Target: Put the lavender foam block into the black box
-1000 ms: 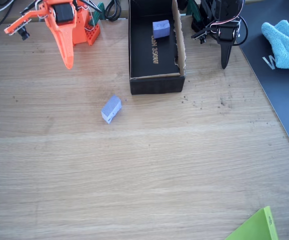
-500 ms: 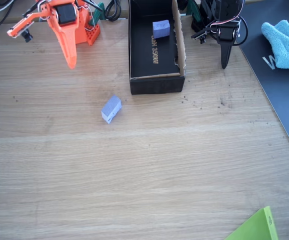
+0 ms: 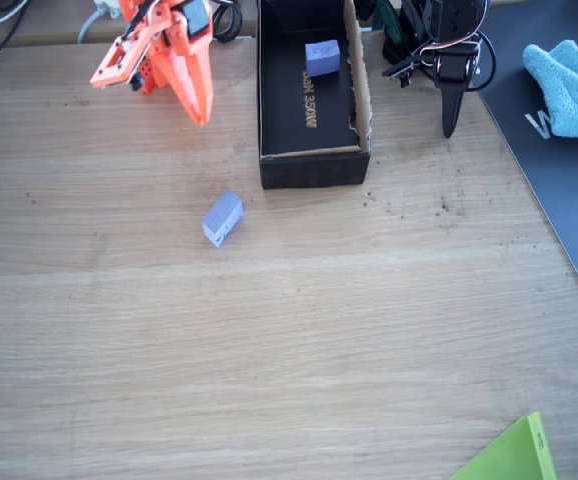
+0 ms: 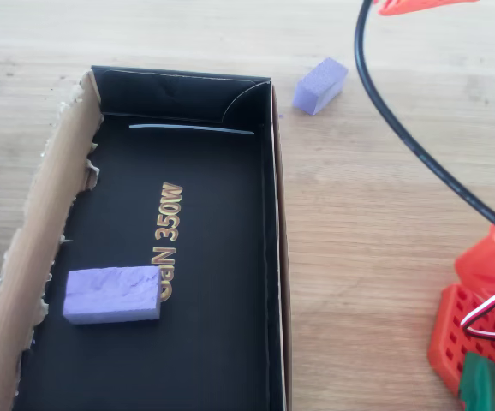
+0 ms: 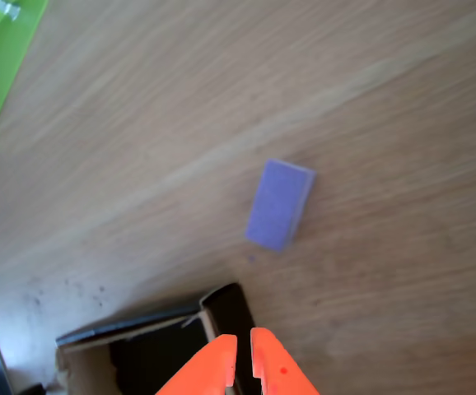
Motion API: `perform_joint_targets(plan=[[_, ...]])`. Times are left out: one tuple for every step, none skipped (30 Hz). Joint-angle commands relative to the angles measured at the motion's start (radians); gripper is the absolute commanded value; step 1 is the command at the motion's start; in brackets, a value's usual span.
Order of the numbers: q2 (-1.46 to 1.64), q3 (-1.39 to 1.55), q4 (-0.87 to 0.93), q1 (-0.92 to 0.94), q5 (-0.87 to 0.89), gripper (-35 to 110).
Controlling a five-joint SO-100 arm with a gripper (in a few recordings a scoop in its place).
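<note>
On bare table just left of black box point(image 3: 309, 100), lavender foam block point(image 3: 222, 218) awaits pickup; orange gripper point(image 5: 244, 355), nearly closed & empty, hangs far-left.

The fixed view looks down on the whole table point(image 3: 289, 330); the overhead view sits close above the black box point(image 4: 269, 257); the wrist view faces the tabletop, sharing that box's corner
</note>
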Motion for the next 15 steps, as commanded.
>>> perform_joint_targets(plan=[[0.008, -0.049, -0.018, -0.018, -0.015, 0], [0.005, -0.057, -0.014, -0.021, -0.012, 0], [-0.002, -0.067, -0.006, -0.021, -0.003, 0], [-0.009, -0.081, 0.003, -0.015, 0.005, 0], [-0.023, -0.101, 0.012, -0.006, 0.008, 0], [-0.035, -0.117, 0.017, 0.005, 0.011, 0], [-0.046, -0.129, 0.020, 0.018, 0.012, 0], [-0.058, -0.144, 0.020, 0.031, 0.008, 0], [-0.074, -0.158, 0.020, 0.041, -0.002, 0], [-0.087, -0.172, 0.021, 0.052, -0.005, 0], [-0.098, -0.184, 0.021, 0.064, -0.005, 0], [-0.107, -0.195, 0.021, 0.078, -0.014, 0], [-0.110, -0.201, 0.018, 0.091, -0.028, 0], [-0.114, -0.204, 0.012, 0.103, -0.037, 0], [-0.120, -0.209, 0.008, 0.114, -0.043, 0]])
